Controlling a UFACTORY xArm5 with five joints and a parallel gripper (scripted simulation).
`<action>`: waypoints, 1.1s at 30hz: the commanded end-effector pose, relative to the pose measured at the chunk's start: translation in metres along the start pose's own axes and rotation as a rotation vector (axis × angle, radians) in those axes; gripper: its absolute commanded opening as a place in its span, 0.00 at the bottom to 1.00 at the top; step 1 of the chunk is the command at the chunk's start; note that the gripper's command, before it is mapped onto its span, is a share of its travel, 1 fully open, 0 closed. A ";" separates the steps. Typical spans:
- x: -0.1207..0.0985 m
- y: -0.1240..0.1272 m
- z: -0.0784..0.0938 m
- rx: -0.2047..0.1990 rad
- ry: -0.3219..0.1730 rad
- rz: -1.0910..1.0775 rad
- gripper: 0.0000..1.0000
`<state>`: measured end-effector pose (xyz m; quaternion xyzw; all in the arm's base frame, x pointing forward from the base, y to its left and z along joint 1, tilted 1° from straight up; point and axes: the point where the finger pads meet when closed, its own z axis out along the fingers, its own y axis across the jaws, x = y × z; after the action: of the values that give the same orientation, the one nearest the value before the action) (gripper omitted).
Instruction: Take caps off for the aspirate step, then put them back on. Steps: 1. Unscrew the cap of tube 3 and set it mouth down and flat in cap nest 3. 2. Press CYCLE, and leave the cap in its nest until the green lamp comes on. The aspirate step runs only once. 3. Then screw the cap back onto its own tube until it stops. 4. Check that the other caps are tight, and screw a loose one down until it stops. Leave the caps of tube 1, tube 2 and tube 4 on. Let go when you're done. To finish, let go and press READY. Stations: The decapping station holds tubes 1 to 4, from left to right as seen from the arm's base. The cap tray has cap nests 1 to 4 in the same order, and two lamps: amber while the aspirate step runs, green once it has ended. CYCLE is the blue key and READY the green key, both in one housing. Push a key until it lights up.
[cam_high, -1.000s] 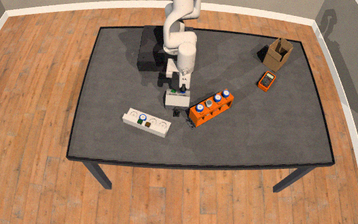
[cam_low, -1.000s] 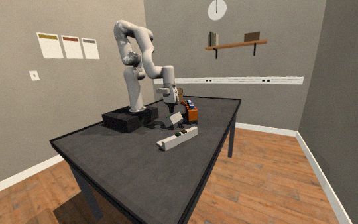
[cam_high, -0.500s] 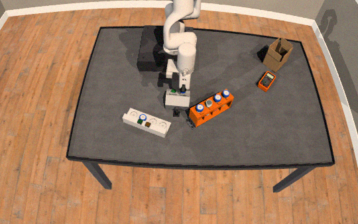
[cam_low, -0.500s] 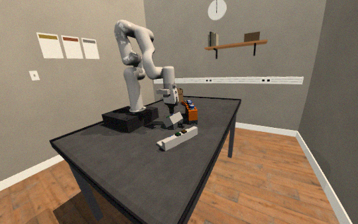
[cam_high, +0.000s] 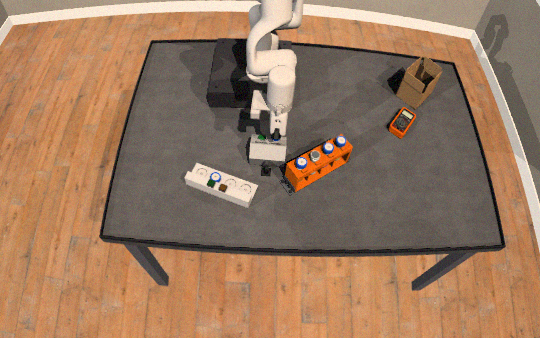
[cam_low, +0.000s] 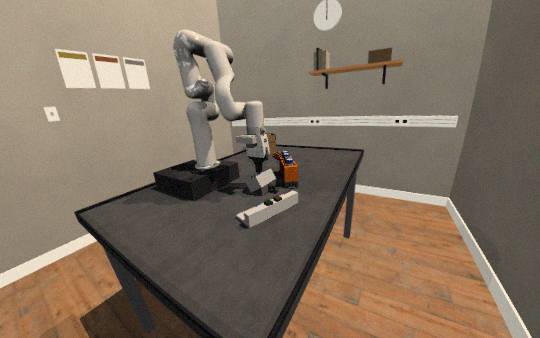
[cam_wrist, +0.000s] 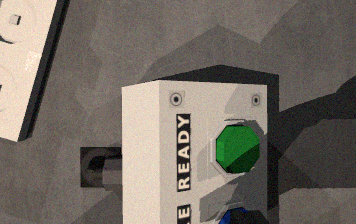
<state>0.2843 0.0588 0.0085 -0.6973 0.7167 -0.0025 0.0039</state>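
Note:
The white key housing (cam_high: 267, 148) stands in front of the arm's base. My gripper (cam_high: 275, 135) is shut and empty, pointing down right over the housing's blue-key end. In the wrist view the green READY key (cam_wrist: 238, 149) is unlit, and only the top edge of the blue CYCLE key shows at the bottom. The orange decapping station (cam_high: 319, 162) holds one open tube (cam_high: 315, 156) and three tubes with blue caps. The loose blue cap (cam_high: 215, 176) lies in a nest of the white cap tray (cam_high: 221, 184), beside its green lamp (cam_high: 211, 183) and amber lamp (cam_high: 223, 187).
The arm's black base block (cam_high: 227, 72) is behind the housing. An orange multimeter (cam_high: 402, 122) and an open cardboard box (cam_high: 419, 81) stand at the far right. A small dark block (cam_high: 266, 171) lies between the cap tray and the station.

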 end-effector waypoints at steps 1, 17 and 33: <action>0.000 -0.001 0.000 0.003 0.002 0.000 0.00; 0.000 -0.001 0.002 0.003 0.002 0.000 0.00; 0.000 -0.001 -0.027 0.003 0.002 0.000 0.00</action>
<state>0.2841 0.0589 0.0339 -0.6973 0.7167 -0.0025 0.0039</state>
